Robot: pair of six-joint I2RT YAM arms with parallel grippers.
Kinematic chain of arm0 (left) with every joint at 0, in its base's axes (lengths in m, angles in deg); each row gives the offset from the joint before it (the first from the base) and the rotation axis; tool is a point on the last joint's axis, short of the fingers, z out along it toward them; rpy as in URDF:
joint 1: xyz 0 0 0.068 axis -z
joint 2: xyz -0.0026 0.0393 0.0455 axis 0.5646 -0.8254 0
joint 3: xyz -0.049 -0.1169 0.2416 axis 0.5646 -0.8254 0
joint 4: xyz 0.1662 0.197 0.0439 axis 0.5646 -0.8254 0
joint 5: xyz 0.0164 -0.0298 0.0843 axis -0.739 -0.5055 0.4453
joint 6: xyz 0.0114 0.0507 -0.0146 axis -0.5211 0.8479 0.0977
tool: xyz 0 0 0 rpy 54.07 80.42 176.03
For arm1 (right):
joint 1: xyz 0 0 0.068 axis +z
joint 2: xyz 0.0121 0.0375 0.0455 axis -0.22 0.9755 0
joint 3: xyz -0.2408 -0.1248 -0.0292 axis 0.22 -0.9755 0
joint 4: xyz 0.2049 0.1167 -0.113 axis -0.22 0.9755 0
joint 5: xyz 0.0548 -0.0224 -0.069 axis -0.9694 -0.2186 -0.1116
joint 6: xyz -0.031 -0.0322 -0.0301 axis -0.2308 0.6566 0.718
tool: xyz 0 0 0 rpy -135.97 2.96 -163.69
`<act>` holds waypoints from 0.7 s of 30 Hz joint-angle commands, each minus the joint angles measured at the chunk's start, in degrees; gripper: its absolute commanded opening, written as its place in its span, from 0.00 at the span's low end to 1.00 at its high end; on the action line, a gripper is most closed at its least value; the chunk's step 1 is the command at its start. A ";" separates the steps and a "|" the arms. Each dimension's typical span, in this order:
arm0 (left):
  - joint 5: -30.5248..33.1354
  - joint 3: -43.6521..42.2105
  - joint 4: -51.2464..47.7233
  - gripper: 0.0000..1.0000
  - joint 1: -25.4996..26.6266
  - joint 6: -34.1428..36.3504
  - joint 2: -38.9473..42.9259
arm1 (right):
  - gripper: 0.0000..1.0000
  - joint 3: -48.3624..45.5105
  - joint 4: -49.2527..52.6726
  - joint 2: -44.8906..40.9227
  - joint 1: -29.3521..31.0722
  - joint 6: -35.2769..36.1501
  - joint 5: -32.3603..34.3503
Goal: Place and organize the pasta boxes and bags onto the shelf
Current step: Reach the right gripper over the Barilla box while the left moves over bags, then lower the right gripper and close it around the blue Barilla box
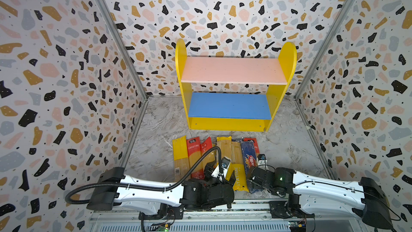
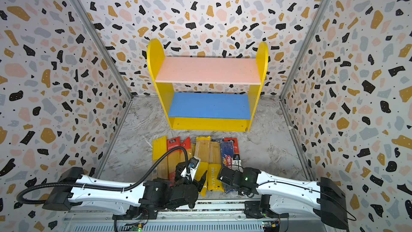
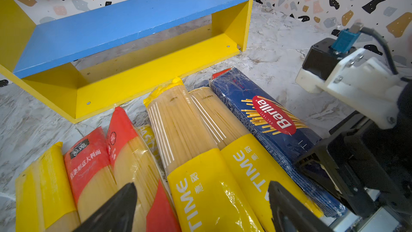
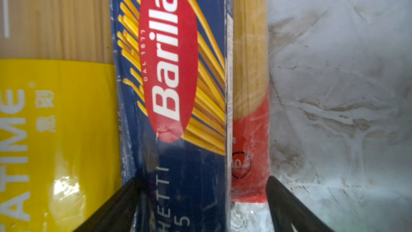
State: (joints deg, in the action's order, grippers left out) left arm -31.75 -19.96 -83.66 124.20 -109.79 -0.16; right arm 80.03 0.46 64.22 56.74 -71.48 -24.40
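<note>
Left wrist view: my left hand [image 3: 201, 190] is wide open above the yellow PASTATIME packs [image 3: 207, 175], holding nothing.

The row of pasta packs [image 1: 231, 152] lies flat along the front edge of the counter [image 1: 156, 148], its far ends just short of the shelf [image 1: 229, 124] at the back. There is open counter on either side, out to the side walls [image 1: 66, 85]. Only the right wrist view shows my right hand [image 4: 202, 181] spread wide astride the Barilla box [image 4: 169, 52] and the red bag [image 4: 249, 130] beside it. I cannot tell whether it touches them. Only the top views show the pink board [image 2: 208, 70].
</note>
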 commanded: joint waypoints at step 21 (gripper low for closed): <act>8.22 -5.84 -8.09 0.93 0.35 -4.71 15.18 | 0.89 -4.51 -2.54 2.92 2.75 -4.37 -0.30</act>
State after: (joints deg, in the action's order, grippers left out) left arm -25.68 -25.16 -90.48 124.20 -113.51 14.18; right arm 77.41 -4.72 65.86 59.67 -74.38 -24.60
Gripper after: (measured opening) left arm 0.928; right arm 0.886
